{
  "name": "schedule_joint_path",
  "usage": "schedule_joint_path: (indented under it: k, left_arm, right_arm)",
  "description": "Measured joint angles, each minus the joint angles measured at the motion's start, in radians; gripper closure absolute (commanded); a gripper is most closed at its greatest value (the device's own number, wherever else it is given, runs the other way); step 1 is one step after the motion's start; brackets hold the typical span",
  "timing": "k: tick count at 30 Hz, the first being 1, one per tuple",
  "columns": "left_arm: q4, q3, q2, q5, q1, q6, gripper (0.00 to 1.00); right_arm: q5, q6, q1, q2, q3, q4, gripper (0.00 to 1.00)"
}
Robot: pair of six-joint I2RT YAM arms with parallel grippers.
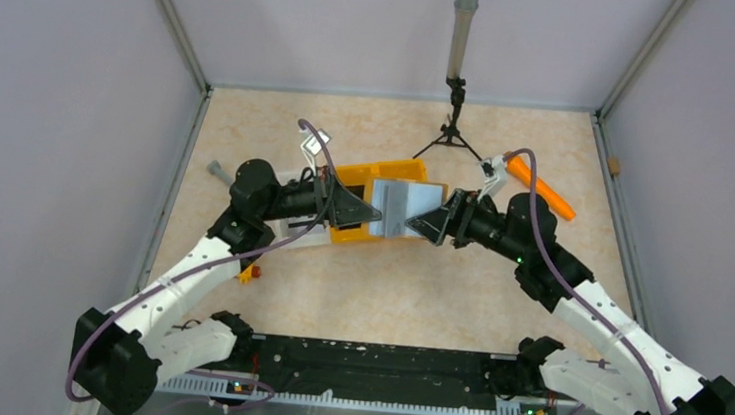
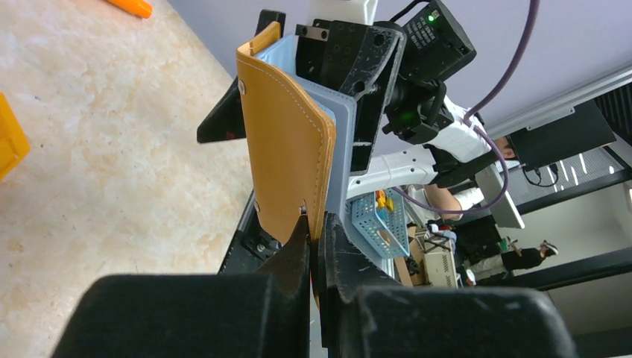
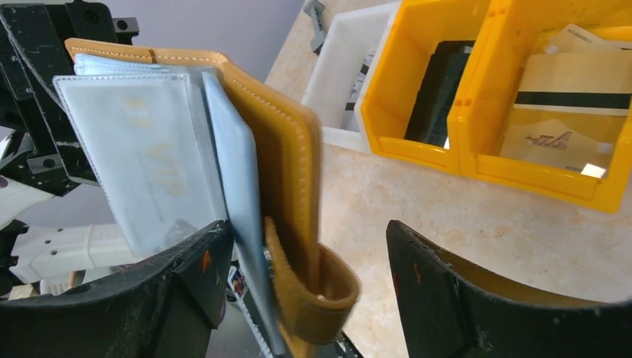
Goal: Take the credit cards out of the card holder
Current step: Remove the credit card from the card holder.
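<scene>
The tan card holder point(image 2: 287, 164) is held roughly flat in the air between both arms. My left gripper point(image 2: 317, 240) is shut on its left edge. Its pale grey card sleeves point(image 3: 141, 149) fan out from the tan cover point(image 3: 287, 156), and faint lettering shows through the front one. In the top view the sleeves point(image 1: 404, 206) lie between my left gripper point(image 1: 375, 214) and my right gripper point(image 1: 420, 224). My right gripper point(image 3: 305, 280) is open, and the holder's strap loop point(image 3: 324, 294) sits in the gap. Loose credit cards point(image 3: 570, 97), one with a dark stripe, lie in a yellow bin.
Yellow bins point(image 3: 477, 160) and a white bin point(image 3: 335, 74) stand on the table just behind the holder; one yellow bin holds a black item point(image 3: 440, 89). An orange stick point(image 1: 543, 190) lies at the right, and a small tripod stand point(image 1: 455, 95) rises at the back.
</scene>
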State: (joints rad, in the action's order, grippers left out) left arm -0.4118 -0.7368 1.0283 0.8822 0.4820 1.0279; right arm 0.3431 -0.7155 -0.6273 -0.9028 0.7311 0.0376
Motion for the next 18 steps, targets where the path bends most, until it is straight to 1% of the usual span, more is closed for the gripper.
schedule_joint_path:
  k: [3, 4, 6, 7, 8, 9, 10, 12, 13, 15, 18]
  left_arm:
    - [0.077, -0.006, -0.024, -0.013, 0.004, -0.034, 1.0]
    - [0.101, -0.008, -0.028, -0.019, 0.005, -0.044, 1.0]
    - [0.141, -0.009, -0.031, -0.038, 0.005, -0.061, 1.0]
    - [0.162, -0.01, -0.03, -0.04, 0.005, -0.065, 1.0]
    - [0.192, -0.014, -0.027, -0.043, 0.004, -0.072, 1.0]
    - [0.247, -0.031, -0.023, -0.047, 0.003, -0.084, 1.0]
    - [0.312, -0.055, -0.02, -0.057, 0.003, -0.097, 1.0]
    - [0.457, -0.132, -0.021, -0.092, 0.005, -0.143, 1.0]
    - [0.525, -0.181, -0.032, -0.133, 0.01, -0.171, 1.0]
    - [0.551, -0.213, -0.078, -0.18, 0.013, -0.202, 1.0]
    - [0.545, -0.201, -0.156, -0.214, 0.014, -0.219, 1.0]
  right_arm:
    - [-0.029, 0.013, 0.0, 0.032, 0.004, 0.047, 0.23]
    - [-0.036, 0.017, 0.0, 0.036, 0.009, 0.063, 0.26]
    - [-0.045, 0.024, 0.0, 0.037, 0.018, 0.088, 0.4]
    - [-0.047, 0.027, 0.0, 0.037, 0.018, 0.096, 0.43]
    - [-0.049, 0.031, 0.0, 0.037, 0.021, 0.112, 0.48]
    - [-0.058, 0.034, 0.0, 0.039, 0.025, 0.134, 0.55]
    - [-0.069, 0.038, 0.0, 0.044, 0.029, 0.154, 0.57]
    - [-0.103, 0.045, 0.0, 0.066, 0.049, 0.194, 0.57]
    - [-0.113, 0.048, 0.0, 0.077, 0.062, 0.2, 0.57]
    - [-0.119, 0.061, 0.0, 0.085, 0.116, 0.205, 0.55]
    - [-0.103, 0.069, 0.0, 0.075, 0.164, 0.164, 0.5]
